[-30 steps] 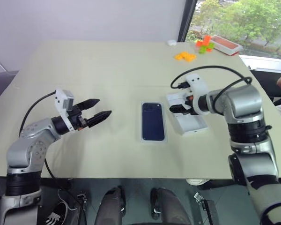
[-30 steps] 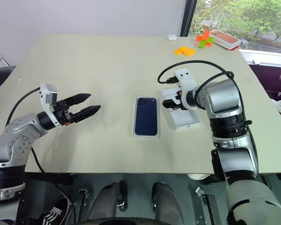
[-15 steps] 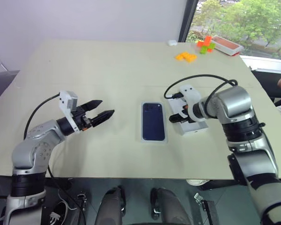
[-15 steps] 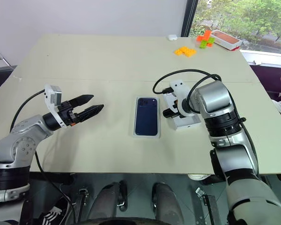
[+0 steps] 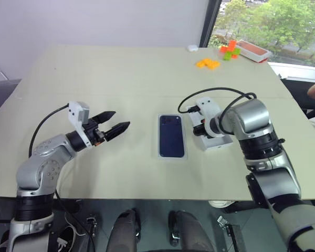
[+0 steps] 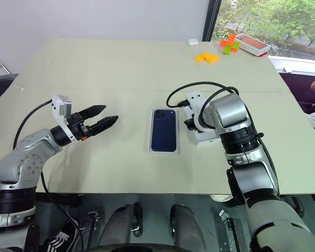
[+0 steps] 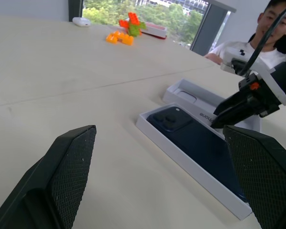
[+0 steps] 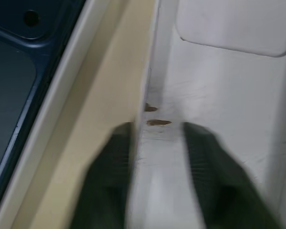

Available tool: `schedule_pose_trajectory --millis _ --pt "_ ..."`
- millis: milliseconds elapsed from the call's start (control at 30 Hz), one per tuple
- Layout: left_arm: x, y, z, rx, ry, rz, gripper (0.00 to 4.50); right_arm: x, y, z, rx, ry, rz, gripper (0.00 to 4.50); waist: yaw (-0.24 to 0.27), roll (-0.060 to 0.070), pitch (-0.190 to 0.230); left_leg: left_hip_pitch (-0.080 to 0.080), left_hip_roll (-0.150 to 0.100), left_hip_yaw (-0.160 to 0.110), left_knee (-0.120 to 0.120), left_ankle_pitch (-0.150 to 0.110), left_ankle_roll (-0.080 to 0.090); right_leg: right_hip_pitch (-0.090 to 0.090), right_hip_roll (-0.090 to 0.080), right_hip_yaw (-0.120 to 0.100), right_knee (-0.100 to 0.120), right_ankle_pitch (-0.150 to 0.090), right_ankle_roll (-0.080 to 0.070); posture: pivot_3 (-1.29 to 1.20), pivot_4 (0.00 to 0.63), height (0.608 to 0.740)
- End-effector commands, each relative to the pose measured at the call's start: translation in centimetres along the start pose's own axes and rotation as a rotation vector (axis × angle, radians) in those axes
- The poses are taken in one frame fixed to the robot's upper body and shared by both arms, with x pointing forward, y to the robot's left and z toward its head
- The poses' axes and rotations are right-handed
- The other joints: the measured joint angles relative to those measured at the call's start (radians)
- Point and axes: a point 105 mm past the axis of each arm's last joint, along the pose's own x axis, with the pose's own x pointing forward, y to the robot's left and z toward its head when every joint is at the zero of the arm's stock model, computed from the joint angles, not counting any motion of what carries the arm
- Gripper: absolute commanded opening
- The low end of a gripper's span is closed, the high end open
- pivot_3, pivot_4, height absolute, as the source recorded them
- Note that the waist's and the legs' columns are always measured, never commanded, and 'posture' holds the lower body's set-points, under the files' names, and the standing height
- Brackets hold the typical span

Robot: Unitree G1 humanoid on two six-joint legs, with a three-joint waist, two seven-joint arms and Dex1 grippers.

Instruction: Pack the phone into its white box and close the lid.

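- Right wrist view: my right gripper (image 8: 155,157) straddles the near side wall of the lid (image 8: 219,95), one finger (image 8: 109,167) outside over the table, the other inside the shell; the two stand close on either side of that thin wall, not yet pinching it.
- A thin white insert (image 8: 238,24) with a rounded corner lies inside the lid, further in from my fingers.
- From the head camera, the phone (image 5: 171,136) lies face down in the white box (image 5: 172,156) at the middle of the table (image 5: 121,73), camera cluster at the far end.
- The lid sits open side up just beside the box, on its right, apart from it by a narrow strip of table.
- My left gripper (image 5: 114,127) hovers above the table well to the left of the box, fingers spread wide, holding nothing, pointing toward the box.
- Orange and green toy bricks (image 5: 207,63) lie at the far right of the table, near a red and white case (image 5: 253,50).
- A person sits beyond the table's right edge.
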Motion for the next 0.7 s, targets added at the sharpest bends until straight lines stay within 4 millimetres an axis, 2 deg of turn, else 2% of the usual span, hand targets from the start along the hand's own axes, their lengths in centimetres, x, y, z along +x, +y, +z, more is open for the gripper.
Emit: schedule_pose_trajectory --millis 33,200,267,367,533,600,700 --pt "0.0 -0.3 1.0 0.033 -0.034 -0.001 4.5 -0.3 -0.4 0.4 -0.006 -0.019 -0.025 0.03 0.0 0.0 0.0 0.0 0.0 0.0 0.0 0.0 0.0 0.0 0.0 0.0 0.0 0.0 0.0 0.0 0.15 0.74" --pt "-0.1 -0.1 1.0 0.024 -0.029 0.007 4.5 -0.4 -0.5 0.8 0.014 -0.038 -0.032 0.03 0.0 0.0 0.0 0.0 0.0 0.0 0.001 0.0 0.0 0.0 0.0 0.0 0.0 0.0 0.0 0.0 0.15 0.74" --pt "-0.1 0.0 1.0 0.03 -0.027 0.008 4.5 -0.7 -0.6 1.5 0.08 -0.068 -0.01 0.03 0.0 0.0 0.0 0.0 0.0 0.0 0.001 0.0 0.0 0.0 0.0 0.0 0.001 0.0 0.0 0.0 0.15 0.74" --pt "-0.2 0.2 1.0 0.031 -0.022 0.021 4.5 -1.8 -0.3 4.4 0.117 -0.262 0.071 0.03 -0.001 0.0 0.0 0.0 0.0 0.0 0.001 0.0 0.0 0.0 0.0 0.0 0.001 0.0 0.0 0.0 0.15 0.74" --pt "-0.4 0.8 1.2 0.021 -0.026 0.04 4.5 -3.3 -0.8 6.4 0.118 -0.359 0.112 0.03 -0.001 0.0 0.0 0.0 0.0 0.0 0.0 0.0 0.0 0.0 0.002 0.0 0.001 0.0 0.001 0.0 0.15 0.74" --pt "-0.4 1.1 1.2 0.017 -0.027 0.046 4.5 -4.2 -1.0 8.1 0.126 -0.471 0.117 0.03 -0.001 0.0 0.0 0.0 0.0 0.0 0.0 0.0 0.0 0.0 0.002 0.0 0.001 0.0 0.001 0.0 0.15 0.74" --pt "-0.5 1.4 1.2 0.014 -0.025 0.052 4.5 -5.5 0.5 10.1 0.101 -0.605 0.216 0.03 -0.001 0.0 0.0 0.0 0.0 0.0 0.0 0.0 0.0 0.0 0.002 0.0 0.001 0.0 0.001 0.0 0.15 0.74"
